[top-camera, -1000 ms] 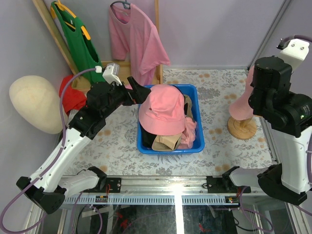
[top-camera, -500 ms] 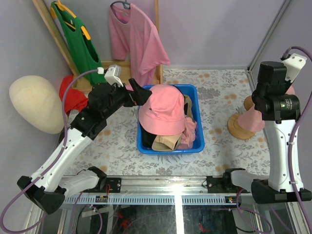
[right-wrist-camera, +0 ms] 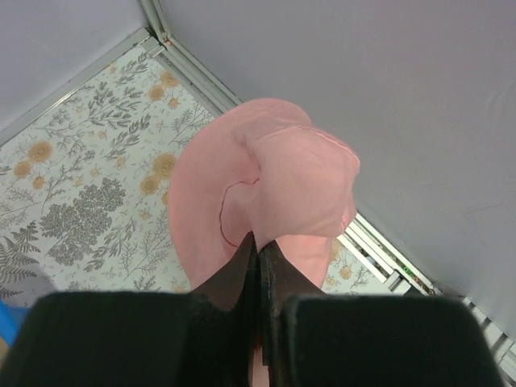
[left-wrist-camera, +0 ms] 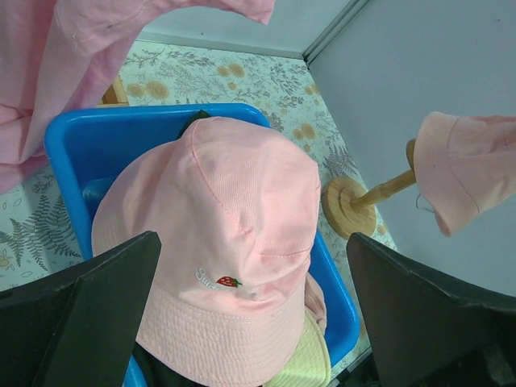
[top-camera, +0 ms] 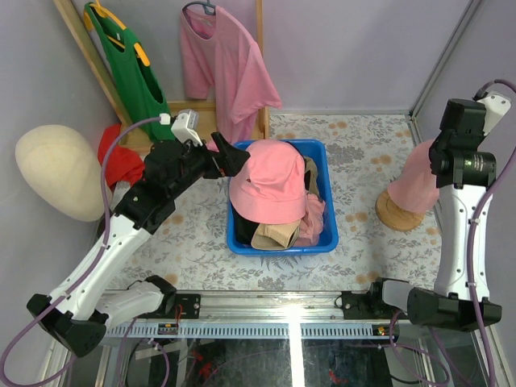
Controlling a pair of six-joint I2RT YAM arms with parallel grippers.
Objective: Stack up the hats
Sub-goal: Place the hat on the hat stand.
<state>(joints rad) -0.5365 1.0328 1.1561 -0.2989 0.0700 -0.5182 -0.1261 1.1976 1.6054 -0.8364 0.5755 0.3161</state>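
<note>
The left end effector (top-camera: 228, 155) hangs released, fingers spread, just beside a pink fabric bucket hat (top-camera: 274, 181) topping the pile in the blue plastic bin (top-camera: 318, 242), while the right end effector (right-wrist-camera: 260, 250) is clenched on a second pink fabric hat (right-wrist-camera: 274, 177) over the round wooden stand (top-camera: 399, 211).

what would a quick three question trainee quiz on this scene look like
1. True or false: the left end effector is shut.
2. What lies on top in the bin? A green cap; B pink bucket hat; C white shirt.
3. Fill in: the right end effector is shut on the pink ____ on the stand.
Key: 1 false, it is open. 2 B. 3 hat.
</note>
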